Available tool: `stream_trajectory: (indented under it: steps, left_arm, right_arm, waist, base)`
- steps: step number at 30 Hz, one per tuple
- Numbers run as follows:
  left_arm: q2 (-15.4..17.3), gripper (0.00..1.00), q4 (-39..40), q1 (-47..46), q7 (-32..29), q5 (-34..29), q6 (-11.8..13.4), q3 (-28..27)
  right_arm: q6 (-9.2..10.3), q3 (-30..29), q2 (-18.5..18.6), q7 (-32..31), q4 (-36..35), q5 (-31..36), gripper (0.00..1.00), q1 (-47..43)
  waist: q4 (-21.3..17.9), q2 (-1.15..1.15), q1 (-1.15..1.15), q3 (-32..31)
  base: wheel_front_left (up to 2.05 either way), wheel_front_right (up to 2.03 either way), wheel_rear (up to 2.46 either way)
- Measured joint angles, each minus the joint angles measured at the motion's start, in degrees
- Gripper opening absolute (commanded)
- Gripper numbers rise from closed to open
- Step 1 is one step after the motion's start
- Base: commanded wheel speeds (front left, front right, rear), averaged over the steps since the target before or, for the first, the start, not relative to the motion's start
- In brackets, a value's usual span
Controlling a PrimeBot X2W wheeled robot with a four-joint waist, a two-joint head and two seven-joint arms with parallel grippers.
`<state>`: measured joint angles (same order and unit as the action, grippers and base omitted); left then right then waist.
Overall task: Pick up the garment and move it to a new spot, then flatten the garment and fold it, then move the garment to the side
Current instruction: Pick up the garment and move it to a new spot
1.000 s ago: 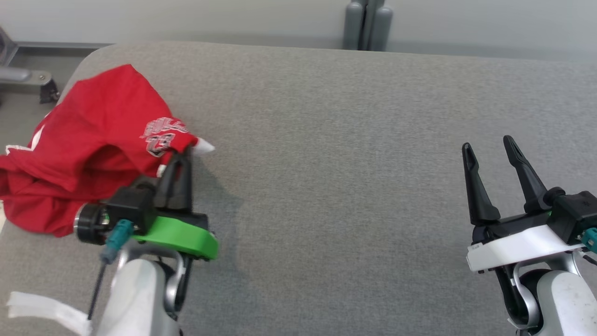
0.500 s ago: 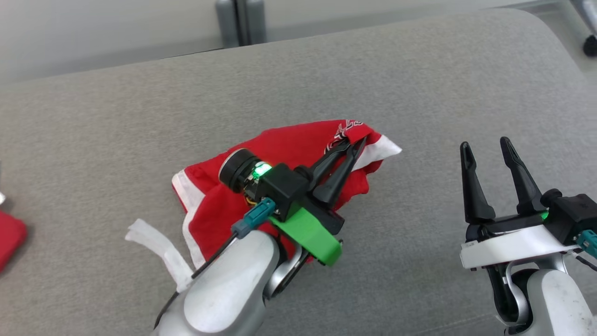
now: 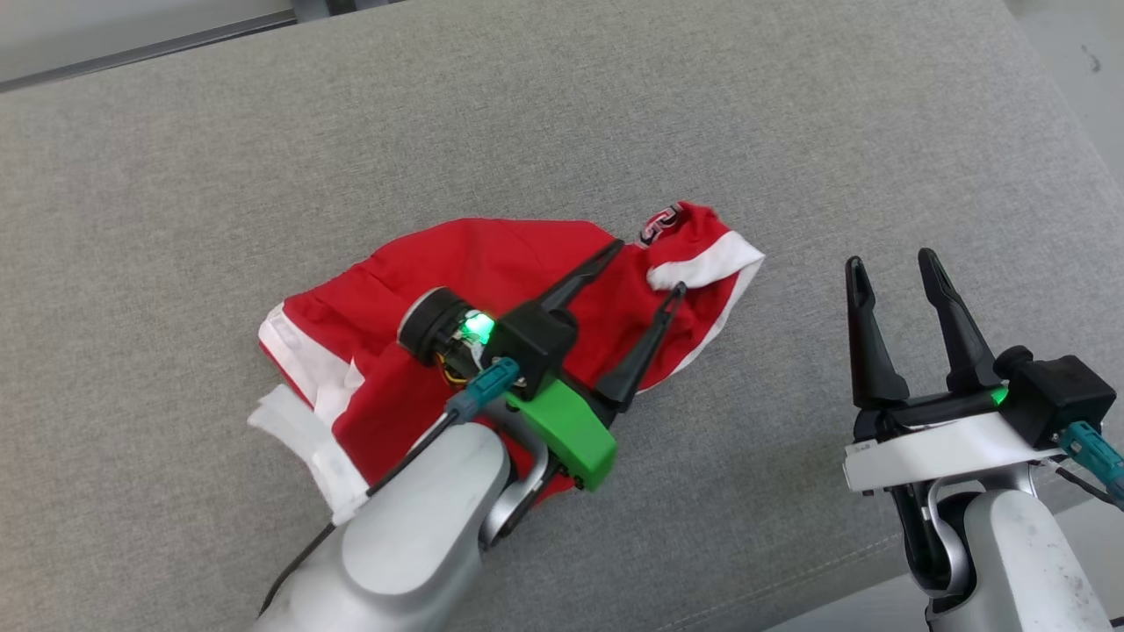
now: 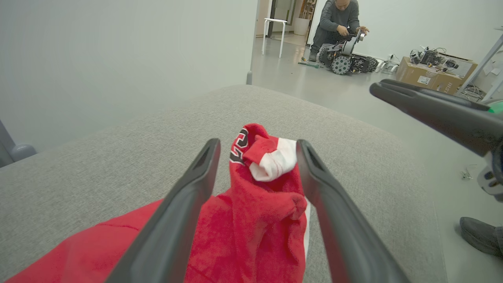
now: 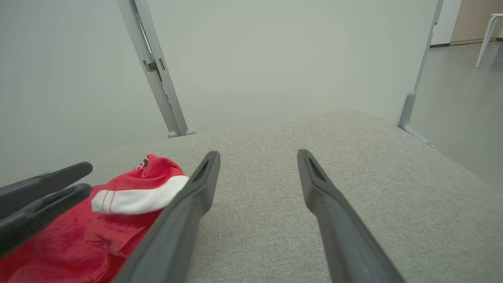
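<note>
- Lying crumpled on the grey cushion, the red garment is resting under the left gripper, whose jaws are standing wide, gripping nothing.
- Right gripper is waiting nearby, open, empty.
- Relocation seems done; flattening is coming next, needing both grippers pinching edges.

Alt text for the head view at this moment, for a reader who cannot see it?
A crumpled red garment with white trim lies on a grey fabric surface, with the robot's left hand open over it, fingers spread apart. The right hand is open over bare fabric to the garment's right.
</note>
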<state>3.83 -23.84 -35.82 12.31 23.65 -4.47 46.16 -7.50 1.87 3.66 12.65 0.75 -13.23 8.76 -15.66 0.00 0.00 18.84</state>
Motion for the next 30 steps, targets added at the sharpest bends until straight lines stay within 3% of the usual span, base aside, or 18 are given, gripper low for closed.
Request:
stream_trajectory:
  steps: [5,11,15,21,30]
  left_arm:
    - [3.0,1.00,3.7,3.0,1.9,0.1,3.5,-4.1]
    - [7.7,1.00,11.4,8.4,2.7,1.0,9.4,-15.2]
    - [10.1,1.00,15.0,12.9,2.8,1.0,10.8,-23.2]
    - [12.2,1.00,17.0,20.3,2.8,1.0,9.6,-32.8]
    - [11.4,1.00,16.2,26.8,2.8,-0.1,6.0,-34.7]
  right_arm:
    - [0.00,-0.2,0.5,-0.2,0.1,0.6,1.00,-0.1]
    - [0.00,-0.9,1.1,-1.6,-1.0,1.1,1.00,-1.5]
    - [0.00,-1.0,1.3,-2.5,-1.9,1.4,1.00,-2.4]
    - [0.00,-1.4,1.3,-4.1,-3.0,1.9,1.00,-3.9]
    - [0.00,-1.5,1.3,-5.7,-3.5,1.9,1.00,-6.6]
  waist:
    - [1.1,0.00,0.00,-1.2]
    - [5.2,0.00,0.00,-3.5]
    - [8.1,0.00,0.00,-5.0]
    - [11.6,0.00,0.00,-7.7]
    - [13.5,0.00,0.00,-12.0]
  base:
    - [0.00,0.00,0.00]
    - [0.00,0.00,0.00]
    - [0.00,0.00,0.00]
    - [0.00,0.00,0.00]
    - [0.00,0.00,0.00]
